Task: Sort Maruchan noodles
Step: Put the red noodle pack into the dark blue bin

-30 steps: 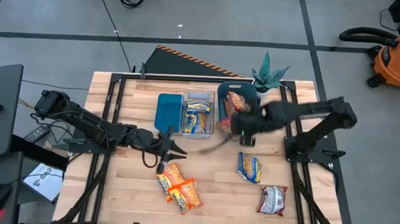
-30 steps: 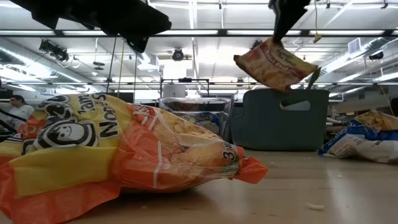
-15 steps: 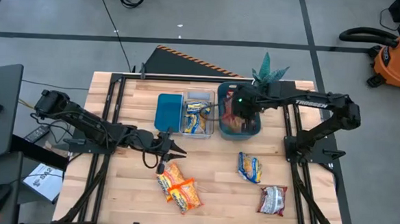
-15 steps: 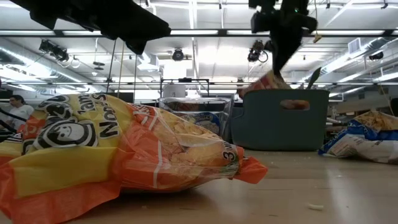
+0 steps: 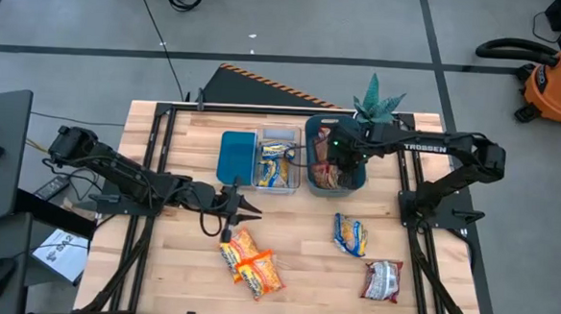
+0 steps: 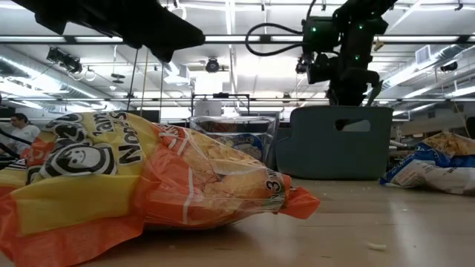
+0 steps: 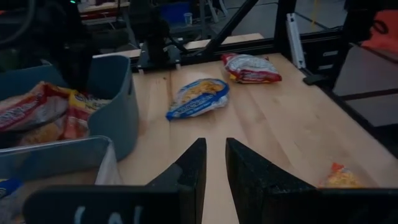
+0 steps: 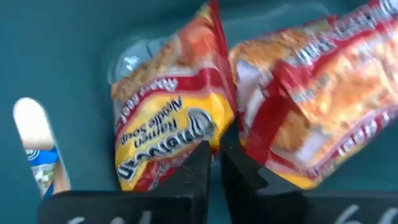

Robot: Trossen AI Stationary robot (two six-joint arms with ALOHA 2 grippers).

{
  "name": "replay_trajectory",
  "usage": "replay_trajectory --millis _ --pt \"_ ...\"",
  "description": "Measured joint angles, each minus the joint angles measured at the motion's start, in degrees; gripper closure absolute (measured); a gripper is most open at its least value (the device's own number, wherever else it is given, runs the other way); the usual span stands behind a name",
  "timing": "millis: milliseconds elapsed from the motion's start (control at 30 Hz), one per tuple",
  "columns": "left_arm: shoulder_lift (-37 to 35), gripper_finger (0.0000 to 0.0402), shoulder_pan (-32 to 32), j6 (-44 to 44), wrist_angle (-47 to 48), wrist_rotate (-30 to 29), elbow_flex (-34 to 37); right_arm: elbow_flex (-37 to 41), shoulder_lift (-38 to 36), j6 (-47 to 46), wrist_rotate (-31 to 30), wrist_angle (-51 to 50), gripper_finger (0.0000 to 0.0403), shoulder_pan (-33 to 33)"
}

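Observation:
My right gripper (image 5: 342, 166) reaches down into the teal bin (image 5: 311, 139), letting go of a red-brown noodle packet (image 8: 168, 124) that lies beside another red-brown packet (image 8: 311, 106). My left gripper (image 5: 247, 211) hovers open and empty over the table's left middle, just beyond two orange-yellow packets (image 5: 251, 263) lying flat. A yellow-and-blue packet (image 5: 350, 235) and a silvery-red packet (image 5: 382, 280) lie flat at the right front. The clear bin (image 5: 277, 181) holds yellow-and-blue packets. My right gripper has parted its two fingers at the red-brown packet's red sealed edge (image 8: 216, 140), near one corner. The fingers come from above, pointing down into the teal bin. The packet rests inside the bin against its neighbour.
A teal lid (image 5: 235, 158) lies left of the clear bin. A potted plant (image 5: 375, 104) stands at the far edge behind the teal bin. Black frame rails run along the table's left and right sides. Bare wood lies between the bins and the loose packets.
My right gripper has lowered the red-brown packet from just above the teal bin down into it. The packet, which hung clear in the air, now sits inside the bin.

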State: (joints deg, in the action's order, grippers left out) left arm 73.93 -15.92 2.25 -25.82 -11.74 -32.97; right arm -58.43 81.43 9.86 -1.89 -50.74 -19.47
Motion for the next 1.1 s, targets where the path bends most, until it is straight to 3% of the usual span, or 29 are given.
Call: replay_trajectory --millis 200,367,733,933,1100 --pt "0.00 0.0335 0.00 0.45 0.00 -0.71 0.00 -7.34 0.00 -4.52 0.22 -7.76 0.0320 0.98" --pt "0.00 0.0335 0.00 0.33 0.01 -0.69 0.00 -13.58 -0.02 -11.72 0.28 -12.62 0.0299 5.67" --pt "0.00 0.0335 0.00 -1.56 1.97 -0.69 0.00 -13.93 -0.02 -32.34 -0.59 -16.36 0.0292 28.70" --pt "0.00 0.0335 0.00 1.83 1.47 -0.71 0.00 -12.65 -0.02 -51.94 -1.26 -17.24 0.0292 40.97" --pt "0.00 0.0335 0.00 7.16 0.22 -0.71 0.00 -5.64 -0.02 -69.38 0.89 -15.20 0.0292 49.80"
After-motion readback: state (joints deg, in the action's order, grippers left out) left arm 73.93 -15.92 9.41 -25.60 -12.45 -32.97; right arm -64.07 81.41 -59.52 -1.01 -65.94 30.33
